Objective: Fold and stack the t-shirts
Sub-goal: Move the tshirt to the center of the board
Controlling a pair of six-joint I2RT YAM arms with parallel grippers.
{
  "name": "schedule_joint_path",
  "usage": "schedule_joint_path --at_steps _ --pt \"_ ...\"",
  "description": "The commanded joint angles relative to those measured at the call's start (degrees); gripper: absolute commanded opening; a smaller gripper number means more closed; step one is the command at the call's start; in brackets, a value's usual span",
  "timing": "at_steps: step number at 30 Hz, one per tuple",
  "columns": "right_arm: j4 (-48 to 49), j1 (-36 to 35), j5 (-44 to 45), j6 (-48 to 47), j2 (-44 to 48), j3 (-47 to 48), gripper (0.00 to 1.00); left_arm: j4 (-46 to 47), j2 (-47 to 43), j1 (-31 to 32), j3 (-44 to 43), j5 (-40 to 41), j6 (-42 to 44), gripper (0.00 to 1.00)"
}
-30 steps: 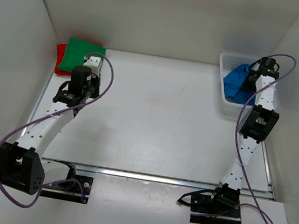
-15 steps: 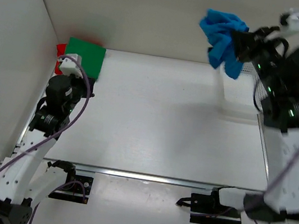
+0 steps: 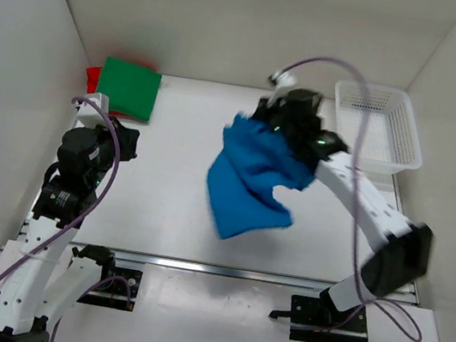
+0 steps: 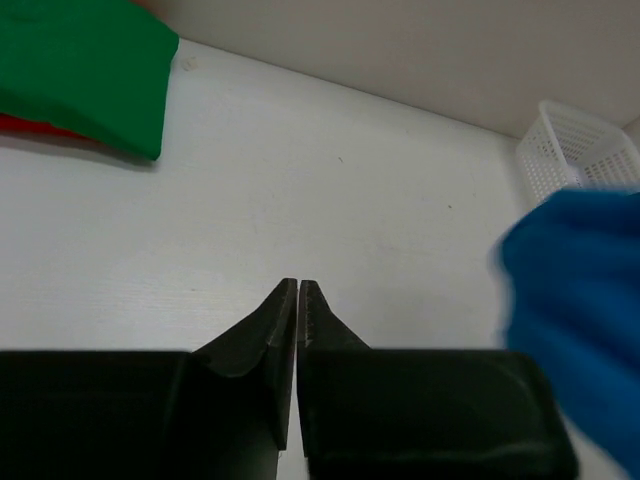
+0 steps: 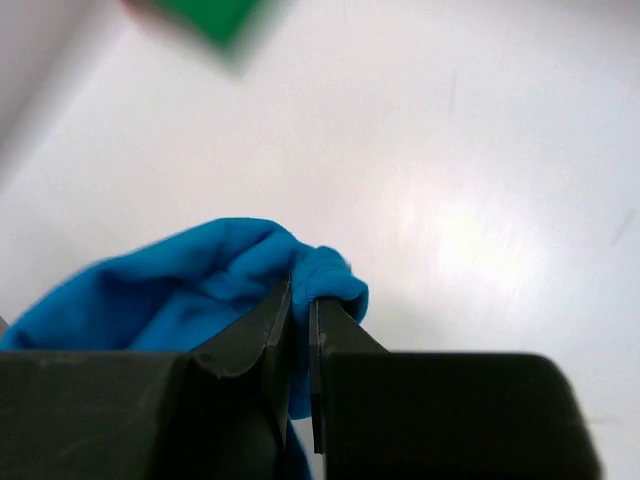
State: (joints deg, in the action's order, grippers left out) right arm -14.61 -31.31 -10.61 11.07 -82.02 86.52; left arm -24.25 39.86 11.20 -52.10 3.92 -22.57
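Held the blue shirt [image 3: 248,179] in the right gripper [image 3: 263,123], jaws pinched almost together on a bunched fold of cloth. Hung it loose and unfolded over the table [image 3: 165,187], a little right of centre. Could not tell whether its lower edge touched the surface.

Had the left gripper [image 4: 299,290] closed, tips meeting with nothing between them, high over the left side of the table and pointing towards the far edge.

Found the green shirt [image 3: 128,88] folded at the far left corner, lying on the red shirt [image 3: 92,78], with only a red strip showing along its left edge. Found the basket [image 3: 409,135], white mesh, at the far right corner, apart from the blue shirt and well apart from the folded pair.
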Motion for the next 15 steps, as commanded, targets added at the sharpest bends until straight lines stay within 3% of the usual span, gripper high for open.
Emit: schedule_joint_path --at_steps 1,2,3,6,11,15 --pt "-11.7 -2.1 4.2 4.6 -7.2 -3.8 0.01 -2.5 0.1 -0.1 0.1 -1.2 0.3 0.17" --pt "-14.5 -1.7 3.3 5.4 -8.2 -3.9 0.07 -2.9 0.9 0.0 -0.1 -1.3 1.0 0.30" --pt "-15.2 -1.2 3.6 6.2 -9.5 -4.4 0.22 -3.1 1.9 0.2 0.2 -2.1 1.4 0.37" --pt "-15.8 0.6 5.9 5.8 -7.2 -9.0 0.37 -2.3 4.5 0.4 2.9 -6.3 1.4 0.52" --pt "-11.2 5.0 4.5 4.9 -3.5 -17.0 0.39 5.2 9.7 6.6 11.2 -9.6 -4.1 0.55" --pt "-12.5 6.9 6.3 3.0 -4.2 -20.0 0.40 13.2 19.5 15.5 13.6 -13.6 -9.9 0.52"
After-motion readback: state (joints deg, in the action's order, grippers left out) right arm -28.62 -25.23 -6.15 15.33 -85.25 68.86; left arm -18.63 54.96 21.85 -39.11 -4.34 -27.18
